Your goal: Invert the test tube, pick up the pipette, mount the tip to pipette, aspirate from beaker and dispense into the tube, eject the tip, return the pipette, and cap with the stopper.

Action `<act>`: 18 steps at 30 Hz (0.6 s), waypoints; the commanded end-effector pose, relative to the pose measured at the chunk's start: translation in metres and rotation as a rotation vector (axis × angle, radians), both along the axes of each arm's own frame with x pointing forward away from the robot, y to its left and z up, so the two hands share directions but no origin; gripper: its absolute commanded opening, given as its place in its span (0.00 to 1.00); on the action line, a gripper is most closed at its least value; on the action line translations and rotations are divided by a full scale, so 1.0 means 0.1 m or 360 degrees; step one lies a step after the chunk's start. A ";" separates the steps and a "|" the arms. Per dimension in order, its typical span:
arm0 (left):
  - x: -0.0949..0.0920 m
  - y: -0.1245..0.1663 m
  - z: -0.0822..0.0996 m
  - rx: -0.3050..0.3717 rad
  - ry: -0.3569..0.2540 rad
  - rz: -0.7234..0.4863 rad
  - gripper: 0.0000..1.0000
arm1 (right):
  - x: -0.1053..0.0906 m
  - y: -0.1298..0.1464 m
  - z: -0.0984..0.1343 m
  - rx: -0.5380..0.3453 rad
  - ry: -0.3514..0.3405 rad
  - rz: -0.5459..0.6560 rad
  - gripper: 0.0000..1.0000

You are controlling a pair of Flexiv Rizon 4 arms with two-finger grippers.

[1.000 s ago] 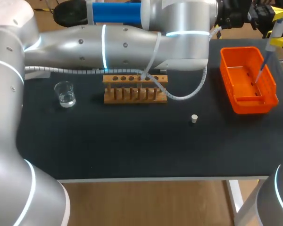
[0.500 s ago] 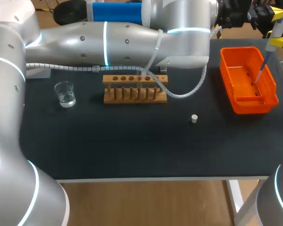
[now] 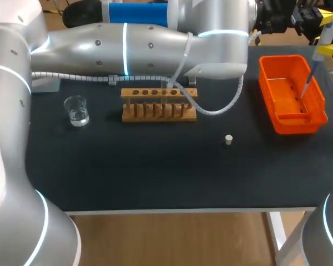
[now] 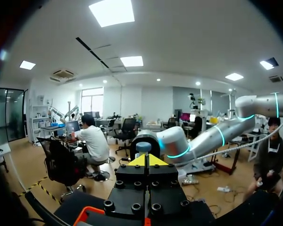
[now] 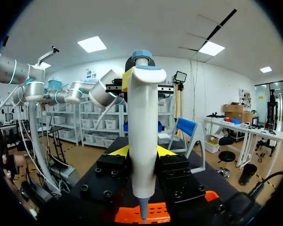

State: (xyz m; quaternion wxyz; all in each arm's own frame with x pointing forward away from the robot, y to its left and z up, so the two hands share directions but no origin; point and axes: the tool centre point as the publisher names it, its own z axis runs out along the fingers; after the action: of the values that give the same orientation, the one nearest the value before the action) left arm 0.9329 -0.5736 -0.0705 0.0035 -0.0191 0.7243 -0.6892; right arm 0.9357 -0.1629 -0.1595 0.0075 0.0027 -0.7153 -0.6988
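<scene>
The left arm point(image 3: 144, 44) comes in from the left and runs across the far side of the dark tabletop point(image 3: 155, 172), passing above the wooden rack. In the left wrist view, the left pincer point(image 4: 146, 161) has its yellow tips pressed together with nothing between them, and the blue top of the pipette shows just beyond them.

At the left of the tabletop stands a glass beaker point(image 3: 76, 111) with clear liquid in its bottom. Beside it, toward the middle, the wooden rack point(image 3: 159, 105) stands upright, with the arm's white cable looping down in front of it. Further right and nearer the front edge, a small pale stopper point(image 3: 228, 139) lies by itself, well apart from the rack.

At the right sits an orange bin point(image 3: 291, 124). The pipette point(image 3: 322, 49) hangs upright over it, its thin lower end pointing down into the bin. The right pincer point(image 5: 142, 151) is clamped on the white body, a yellow tip on either side.
</scene>
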 end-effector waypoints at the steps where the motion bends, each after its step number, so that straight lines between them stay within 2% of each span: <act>1: 0.02 -0.04 -0.04 -0.0002 0.0002 -0.0001 0.00 | -0.01 0.01 0.02 -0.0004 -0.0001 -0.0005 0.00; 18: 0.01 -0.05 -0.09 0.0024 0.0016 -0.0015 0.00 | -0.01 0.01 0.02 -0.0004 -0.0001 -0.0005 0.00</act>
State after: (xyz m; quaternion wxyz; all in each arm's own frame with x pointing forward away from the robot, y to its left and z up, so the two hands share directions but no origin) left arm 0.9321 -0.5767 -0.0753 -0.0005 -0.0209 0.7287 -0.6845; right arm 0.9352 -0.1631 -0.1616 0.0072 0.0026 -0.7153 -0.6988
